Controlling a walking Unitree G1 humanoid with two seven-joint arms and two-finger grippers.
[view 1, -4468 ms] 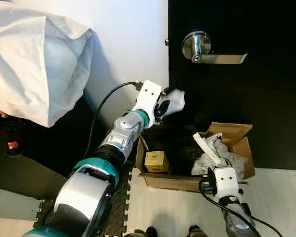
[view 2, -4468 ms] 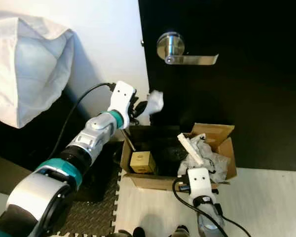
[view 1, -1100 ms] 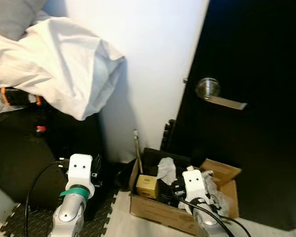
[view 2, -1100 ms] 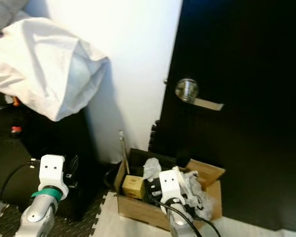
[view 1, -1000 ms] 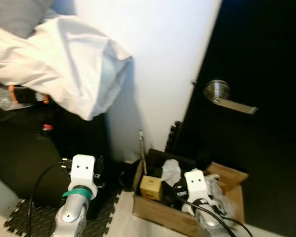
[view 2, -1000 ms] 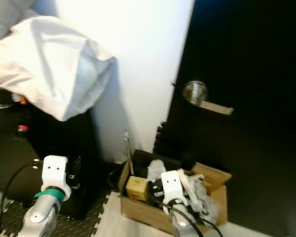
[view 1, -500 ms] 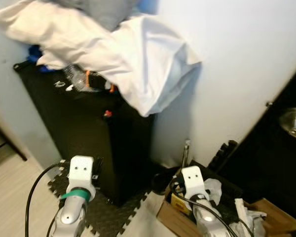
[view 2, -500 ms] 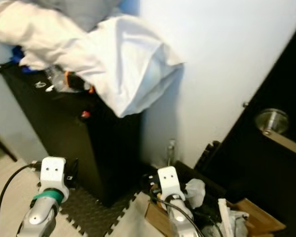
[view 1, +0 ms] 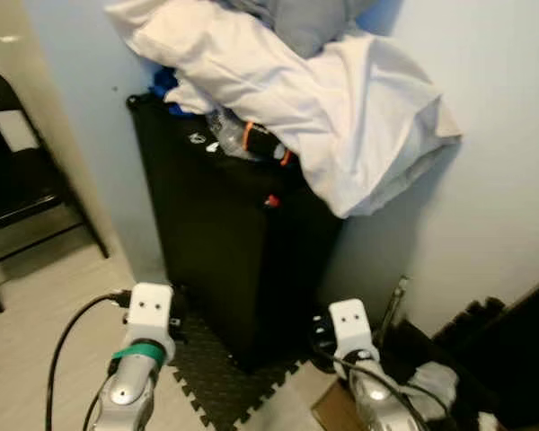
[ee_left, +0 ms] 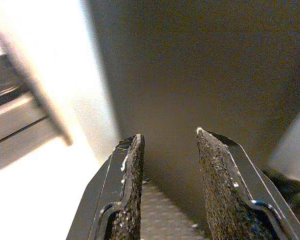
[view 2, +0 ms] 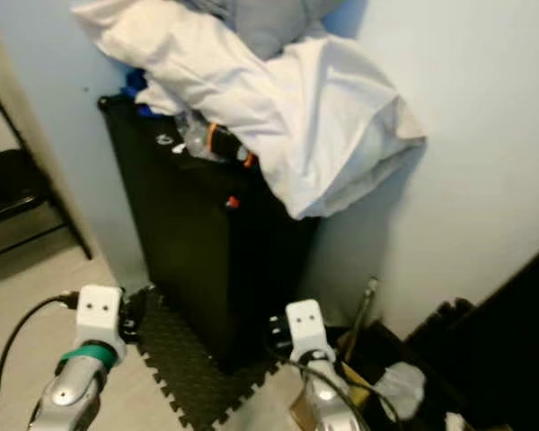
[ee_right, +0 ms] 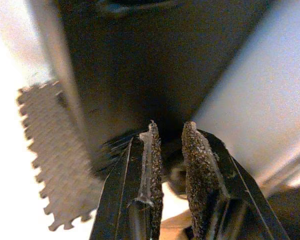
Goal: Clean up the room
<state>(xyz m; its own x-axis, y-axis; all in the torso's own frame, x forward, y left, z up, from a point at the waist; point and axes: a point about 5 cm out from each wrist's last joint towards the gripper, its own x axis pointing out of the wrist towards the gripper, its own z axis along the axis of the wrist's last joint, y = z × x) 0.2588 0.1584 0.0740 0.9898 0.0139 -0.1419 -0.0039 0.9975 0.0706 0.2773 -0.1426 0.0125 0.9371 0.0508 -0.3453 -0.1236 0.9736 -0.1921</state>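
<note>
**A:** What is listed against the wall?

**B:** Item one: a tall black cabinet (view 1: 225,260), stood on a dark foam mat (view 2: 193,368) of jigsaw-edged tiles. Piled on its top: a white pillow (view 1: 341,117), grey bedding (view 1: 314,18) above it, something blue (view 1: 166,83) at the back corner, and a clear plastic bottle (view 1: 247,142) with an orange band, laid on its side partly under the pillow. A small red spot (view 1: 271,201) is seen on the cabinet's front edge.

**A:** And the clutter to be tidied?

**B:** Item two: a cardboard box (view 2: 359,395), low in the corner just beside the cabinet; crumpled white paper (view 2: 400,386) is seen in it, and a thin stick (view 1: 395,305) is leant against the wall behind. A black folding chair (view 1: 18,180) is noted well apart, on the pale floor.

**A:** The grippers?

**B:** Left gripper (ee_left: 167,165): held low before the cabinet's side, fingers (ee_left: 130,200) parted, nothing between them. Right gripper (ee_right: 168,150): held low by the cabinet's foot near the box, fingers (ee_right: 151,165) a narrow gap apart, nothing gripped
</note>
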